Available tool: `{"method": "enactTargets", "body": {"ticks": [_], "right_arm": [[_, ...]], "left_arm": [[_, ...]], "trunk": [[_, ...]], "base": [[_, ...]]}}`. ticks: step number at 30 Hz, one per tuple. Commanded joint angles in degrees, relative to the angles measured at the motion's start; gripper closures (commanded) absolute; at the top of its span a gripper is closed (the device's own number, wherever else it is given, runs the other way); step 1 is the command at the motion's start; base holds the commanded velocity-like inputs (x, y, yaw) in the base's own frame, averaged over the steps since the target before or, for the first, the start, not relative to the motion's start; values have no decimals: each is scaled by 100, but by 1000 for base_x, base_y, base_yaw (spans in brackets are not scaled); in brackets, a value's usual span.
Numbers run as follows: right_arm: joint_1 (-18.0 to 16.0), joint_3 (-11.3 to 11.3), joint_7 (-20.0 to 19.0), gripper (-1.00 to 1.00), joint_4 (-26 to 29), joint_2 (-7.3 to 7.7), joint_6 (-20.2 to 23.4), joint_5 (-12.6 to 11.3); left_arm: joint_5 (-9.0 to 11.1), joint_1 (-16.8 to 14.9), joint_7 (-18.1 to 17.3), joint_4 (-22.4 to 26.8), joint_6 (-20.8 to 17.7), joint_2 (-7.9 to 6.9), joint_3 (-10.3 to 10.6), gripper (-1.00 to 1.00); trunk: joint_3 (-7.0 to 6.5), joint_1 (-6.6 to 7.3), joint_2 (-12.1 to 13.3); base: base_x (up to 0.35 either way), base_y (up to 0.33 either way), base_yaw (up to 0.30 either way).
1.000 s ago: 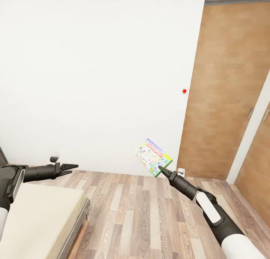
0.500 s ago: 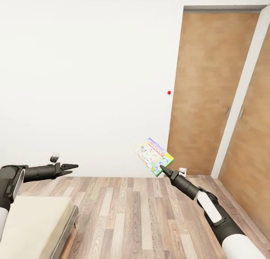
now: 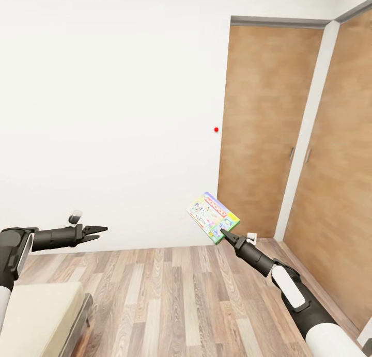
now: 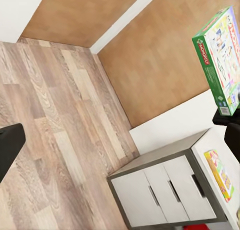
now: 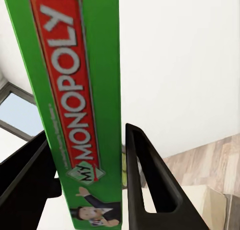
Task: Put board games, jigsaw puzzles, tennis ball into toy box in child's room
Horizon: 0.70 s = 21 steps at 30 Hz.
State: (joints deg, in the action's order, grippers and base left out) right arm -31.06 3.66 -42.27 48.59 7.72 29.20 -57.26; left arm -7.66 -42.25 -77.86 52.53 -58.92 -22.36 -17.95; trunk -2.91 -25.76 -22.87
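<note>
The bed [image 3: 41, 315] sat low at the left. Above it, the left gripper [image 3: 95, 230] hung with its fingers wide open and nothing between them. Well right of the bed, the right gripper [image 3: 223, 235] had its fingers clamped on the lower edge of the white-and-green board game [image 3: 212, 216], raised clear of the wood floor [image 3: 175, 295] before the doors [image 3: 258, 129]. In transit, the box should be kept level and the grip firm until the toy box comes into sight.
</note>
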Motion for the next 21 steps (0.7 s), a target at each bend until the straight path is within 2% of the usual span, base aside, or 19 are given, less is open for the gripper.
{"method": "enactTargets", "body": {"ticks": [1,6,14,21], "right_arm": [[-2,12,3,100,-1,4,43,-63],[-4,12,-3,100,-2,4,47,-67],[-5,12,13,100,-16,11,57,-83],[-4,-118,9,100,-80,9,66,-83]], "left_arm": [[-60,-3,-54,3,-58,3,-15,-100],[-59,-3,-54,3,-58,3,-15,-100],[-54,-3,-71,3,-58,3,-15,-100],[-60,-3,-395,8,-48,-9,-15,-100]], "trunk": [[2,-2,-5],[11,-2,-5],[47,-2,-5],[64,-2,-5]], "base": [[0,0,-37],[0,0,-63],[0,0,-215],[0,0,-262]]}}
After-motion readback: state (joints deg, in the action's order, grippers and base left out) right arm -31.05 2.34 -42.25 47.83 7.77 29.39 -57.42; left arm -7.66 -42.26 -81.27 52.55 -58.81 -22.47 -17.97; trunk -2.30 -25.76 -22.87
